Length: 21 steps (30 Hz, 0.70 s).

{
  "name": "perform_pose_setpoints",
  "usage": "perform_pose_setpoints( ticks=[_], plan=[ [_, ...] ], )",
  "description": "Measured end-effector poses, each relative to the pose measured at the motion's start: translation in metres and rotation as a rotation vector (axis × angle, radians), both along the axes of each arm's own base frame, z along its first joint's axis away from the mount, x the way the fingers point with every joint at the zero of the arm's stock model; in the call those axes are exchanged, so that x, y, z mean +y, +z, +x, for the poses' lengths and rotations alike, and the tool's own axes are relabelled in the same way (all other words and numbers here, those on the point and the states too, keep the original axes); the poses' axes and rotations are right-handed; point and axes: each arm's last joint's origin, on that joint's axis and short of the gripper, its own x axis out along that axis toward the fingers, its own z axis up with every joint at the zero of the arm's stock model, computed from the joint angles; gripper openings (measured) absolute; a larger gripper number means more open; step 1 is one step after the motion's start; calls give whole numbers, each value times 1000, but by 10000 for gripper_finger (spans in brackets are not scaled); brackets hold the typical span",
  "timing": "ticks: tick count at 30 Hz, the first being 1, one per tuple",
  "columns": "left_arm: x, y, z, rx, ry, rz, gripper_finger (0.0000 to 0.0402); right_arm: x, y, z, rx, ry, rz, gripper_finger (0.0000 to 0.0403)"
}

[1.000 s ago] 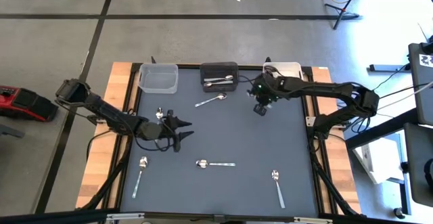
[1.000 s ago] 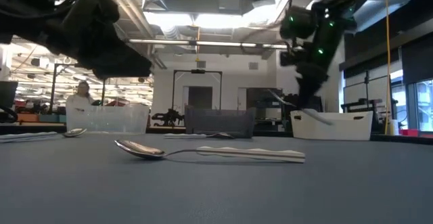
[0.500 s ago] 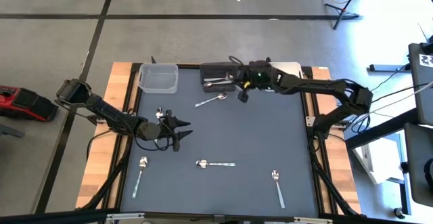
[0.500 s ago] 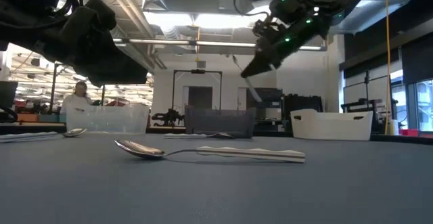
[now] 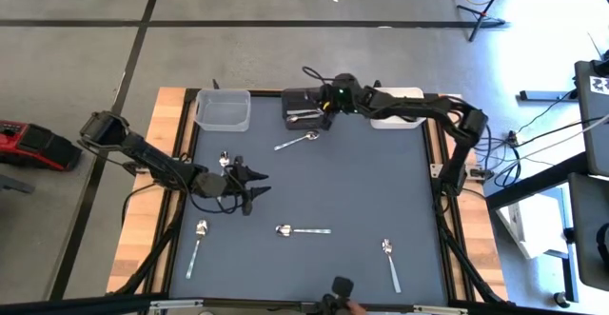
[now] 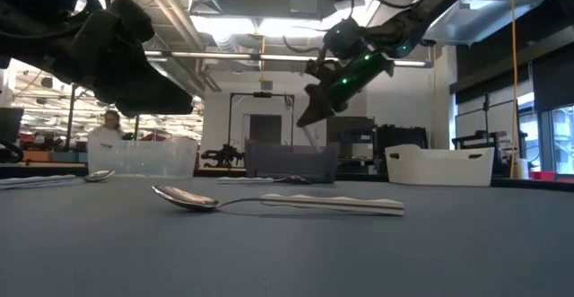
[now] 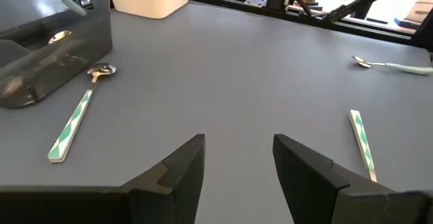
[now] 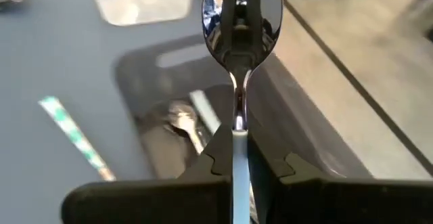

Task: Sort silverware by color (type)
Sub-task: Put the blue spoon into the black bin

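While clamped on a spoon [image 8: 241, 14], right gripper [image 5: 328, 101] hangs over the black bin [image 5: 297, 97], likely to drop it among like spoons. Left gripper [image 5: 255, 181] waits open, empty, near the table's left side.

Dark jointed arms [image 5: 143, 151], green status light [image 5: 335, 92]

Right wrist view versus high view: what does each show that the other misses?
Only the right wrist view shows the spoon pinched in the right gripper, bowl outward. Only the high view shows the clear bin, the white bin, all the loose spoons and the open left gripper. Both show the black bin holding spoons.
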Motion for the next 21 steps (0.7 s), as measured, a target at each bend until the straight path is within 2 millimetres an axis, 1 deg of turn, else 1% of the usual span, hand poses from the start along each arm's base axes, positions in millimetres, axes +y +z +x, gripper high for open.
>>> perform_pose_setpoints(
  ticks=[3, 5, 9, 12, 14, 16, 18, 21],
  plan=[
    [0, -1, 0, 8, -3, 1, 170, -2, 0, 2, 17, -31, -14, 18],
    [0, -2, 1, 13, -3, 3, 170, -2, -1, 1, 31, -32, -7, 36],
    [0, -3, 1, 17, -12, 0, 170, 0, -5, -1, 77, -40, 11, 106],
    [-2, -3, 0, 14, -19, -3, 170, 8, 3, -6, 115, -37, 19, 159],
    [-3, -2, 0, 11, -26, -5, 170, 19, 14, -11, 140, -16, 25, 185],
    [-5, -2, 0, 9, -36, -8, 170, 36, 27, -15, 161, 19, 32, 203],
    [-7, -2, 0, 9, -52, -11, 170, 58, 37, -19, 203, 69, 53, 212],
    [-9, -1, 0, 12, -96, -24, 170, 96, 53, -28, 251, 133, 93, 215]
  ],
)
